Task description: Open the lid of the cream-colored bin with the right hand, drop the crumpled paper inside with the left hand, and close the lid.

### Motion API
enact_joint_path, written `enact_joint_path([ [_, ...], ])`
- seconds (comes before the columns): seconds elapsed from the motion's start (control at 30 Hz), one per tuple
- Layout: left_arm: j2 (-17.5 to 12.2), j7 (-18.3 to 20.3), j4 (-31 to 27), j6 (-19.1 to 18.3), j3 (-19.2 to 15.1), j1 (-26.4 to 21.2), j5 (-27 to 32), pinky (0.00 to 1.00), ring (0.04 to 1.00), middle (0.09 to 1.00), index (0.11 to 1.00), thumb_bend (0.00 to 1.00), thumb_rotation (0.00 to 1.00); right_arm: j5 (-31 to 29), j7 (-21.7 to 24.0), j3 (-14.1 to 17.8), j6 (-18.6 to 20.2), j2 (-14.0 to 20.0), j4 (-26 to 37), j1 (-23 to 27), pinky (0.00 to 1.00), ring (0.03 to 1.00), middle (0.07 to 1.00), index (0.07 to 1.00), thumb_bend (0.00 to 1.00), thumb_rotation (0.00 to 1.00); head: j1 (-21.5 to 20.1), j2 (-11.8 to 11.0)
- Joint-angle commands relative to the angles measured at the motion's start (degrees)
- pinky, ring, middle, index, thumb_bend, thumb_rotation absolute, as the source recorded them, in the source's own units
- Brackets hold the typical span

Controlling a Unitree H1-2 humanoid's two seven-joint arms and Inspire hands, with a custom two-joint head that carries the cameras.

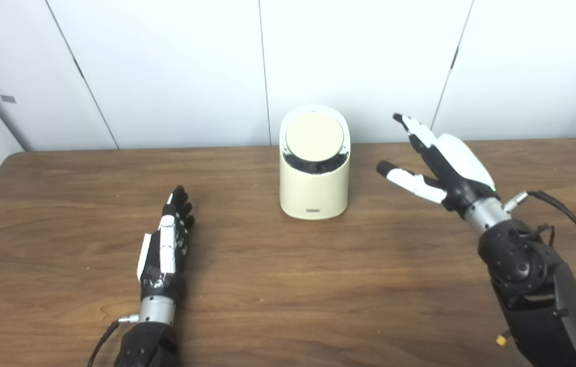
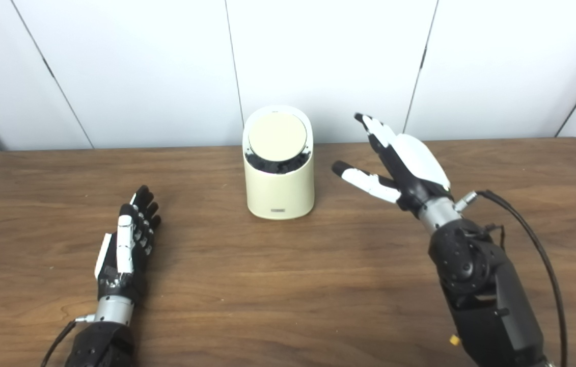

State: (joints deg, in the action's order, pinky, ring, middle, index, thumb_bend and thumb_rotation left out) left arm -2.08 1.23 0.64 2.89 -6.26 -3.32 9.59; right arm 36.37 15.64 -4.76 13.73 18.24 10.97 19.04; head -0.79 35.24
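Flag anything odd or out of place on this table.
No crumpled paper shows anywhere on the table. The cream-colored bin stands upright, its lid in place. The left hand and right hand are open, holding nothing.

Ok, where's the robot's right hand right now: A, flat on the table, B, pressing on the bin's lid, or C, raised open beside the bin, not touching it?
C: the right hand is lifted with fingers spread, clear of the bin, whose lid is untouched.

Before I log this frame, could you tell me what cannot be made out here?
- Crumpled paper: in neither view.
- Inside of the bin: the lid covers it; only a dark gap shows.
- Palm of the left hand: turned sideways toward the middle of the table.
- Small front label: too small to read.
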Motion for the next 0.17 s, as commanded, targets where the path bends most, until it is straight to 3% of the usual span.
enact_joint_path([
  [0.0, -1.1, 0.5, -0.2, 0.4, -0.3, 0.7, -0.1, 1.00, 0.999, 1.000, 1.000, 0.46, 0.99, -1.8, -1.4, 1.6, 0.5, 0.5, 0.8, 1.1, 0.90, 1.000, 1.000, 1.000, 0.55, 1.00, -0.1, 0.3],
  [0.13, -1.8, 1.0, -0.4, 0.6, -0.2, 0.8, -0.1, 1.00, 0.994, 1.000, 1.000, 0.47, 0.98, -7.1, -1.6, 4.4, 2.4, -0.4, 0.6, -1.8, 0.93, 0.995, 1.000, 1.000, 0.56, 1.00, -0.4, 0.6],
])
